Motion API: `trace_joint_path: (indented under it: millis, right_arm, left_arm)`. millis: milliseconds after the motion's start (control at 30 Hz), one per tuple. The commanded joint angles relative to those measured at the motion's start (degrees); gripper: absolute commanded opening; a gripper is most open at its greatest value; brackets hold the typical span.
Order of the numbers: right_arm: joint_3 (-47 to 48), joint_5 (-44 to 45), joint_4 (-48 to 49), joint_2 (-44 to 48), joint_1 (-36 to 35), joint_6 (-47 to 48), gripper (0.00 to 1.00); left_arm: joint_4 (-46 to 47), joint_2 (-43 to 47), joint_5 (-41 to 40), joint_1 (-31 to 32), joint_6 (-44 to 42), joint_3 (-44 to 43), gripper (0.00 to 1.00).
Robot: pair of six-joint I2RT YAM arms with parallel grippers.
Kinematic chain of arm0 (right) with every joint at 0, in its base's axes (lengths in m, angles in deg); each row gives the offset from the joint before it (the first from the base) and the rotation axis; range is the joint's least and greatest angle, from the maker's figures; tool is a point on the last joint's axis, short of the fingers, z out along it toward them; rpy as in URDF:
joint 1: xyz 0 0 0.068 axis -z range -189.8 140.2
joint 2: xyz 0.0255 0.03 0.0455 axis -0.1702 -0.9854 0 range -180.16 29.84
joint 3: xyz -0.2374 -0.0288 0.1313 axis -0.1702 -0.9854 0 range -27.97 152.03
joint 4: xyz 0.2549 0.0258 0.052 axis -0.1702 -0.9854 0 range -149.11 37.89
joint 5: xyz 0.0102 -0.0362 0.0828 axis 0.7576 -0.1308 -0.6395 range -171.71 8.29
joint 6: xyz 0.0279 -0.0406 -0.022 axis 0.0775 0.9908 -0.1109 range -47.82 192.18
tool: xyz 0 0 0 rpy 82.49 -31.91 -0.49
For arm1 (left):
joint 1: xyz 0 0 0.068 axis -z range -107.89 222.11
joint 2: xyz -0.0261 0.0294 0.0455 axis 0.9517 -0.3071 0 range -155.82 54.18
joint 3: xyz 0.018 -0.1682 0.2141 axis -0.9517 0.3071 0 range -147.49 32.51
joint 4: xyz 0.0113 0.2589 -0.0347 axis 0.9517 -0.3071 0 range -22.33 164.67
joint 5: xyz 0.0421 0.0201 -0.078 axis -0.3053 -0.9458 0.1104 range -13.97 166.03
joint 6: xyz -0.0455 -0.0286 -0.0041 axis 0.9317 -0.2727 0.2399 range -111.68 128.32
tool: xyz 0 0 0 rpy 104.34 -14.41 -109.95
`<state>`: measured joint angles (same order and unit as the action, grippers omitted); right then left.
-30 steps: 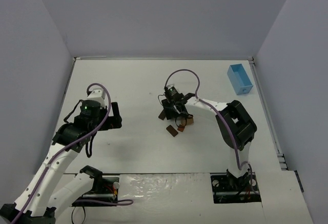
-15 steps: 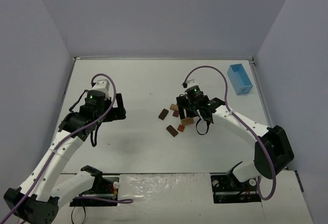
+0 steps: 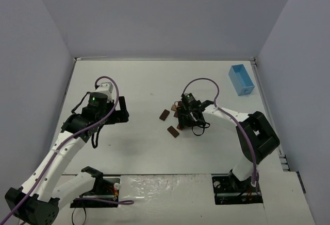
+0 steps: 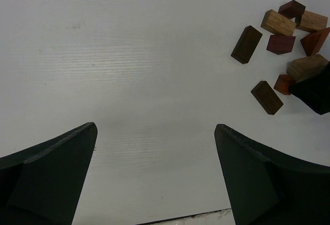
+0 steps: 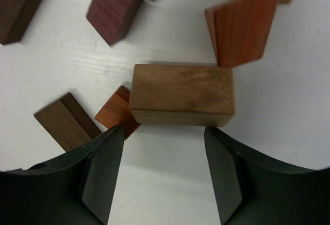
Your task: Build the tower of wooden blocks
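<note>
Lying just past the parted, empty right gripper (image 5: 164,135), a tan wood block (image 5: 181,95), left gripper (image 4: 154,135) spread wide, empty

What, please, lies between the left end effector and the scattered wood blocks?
Only bare table: in the left wrist view, nothing sits between the left end effector and the wood blocks.

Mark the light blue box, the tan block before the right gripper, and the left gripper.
light blue box (image 3: 242,80): top external view, inside floor.
tan block (image 5: 180,92): right wrist view, top face.
left gripper (image 4: 155,128): left wrist view, between its fingertips.
</note>
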<state>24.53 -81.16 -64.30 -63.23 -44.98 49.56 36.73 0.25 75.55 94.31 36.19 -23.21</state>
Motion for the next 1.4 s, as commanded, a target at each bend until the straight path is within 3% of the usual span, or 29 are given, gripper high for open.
trace_joint_path:
  millis: [0,267,433,700,867,1067,1367]
  right_arm:
    - [6.8,0.88,2.48,-5.96,0.11,1.29,0.58]
    - [20.67,1.82,3.14,-15.7,0.54,5.89,0.47]
    - [22.91,3.36,3.05,-12.65,1.0,8.76,0.47]
    - [14.23,1.78,2.84,2.69,5.5,10.16,0.52]
    - [8.07,0.01,2.81,10.08,9.67,9.11,0.53]
    - [3.95,-6.27,2.71,11.85,10.31,9.54,0.53]
    - [1.79,-5.45,2.78,13.85,10.31,7.78,0.53]
  left_arm:
    - [2.87,1.53,0.49,0.48,0.43,0.11,0.97]
    - [2.87,3.75,0.49,0.66,0.53,2.01,0.97]
    - [3.28,2.99,2.69,0.76,1.07,2.02,0.97]
    - [6.47,-2.08,3.11,2.38,1.58,0.21,0.91]
    - [9.18,-9.87,1.77,5.52,0.99,-3.49,0.89]
    - [12.25,-18.34,1.03,6.78,2.27,-7.03,0.89]
    - [13.07,-32.05,-1.87,11.16,4.43,-14.71,0.87]
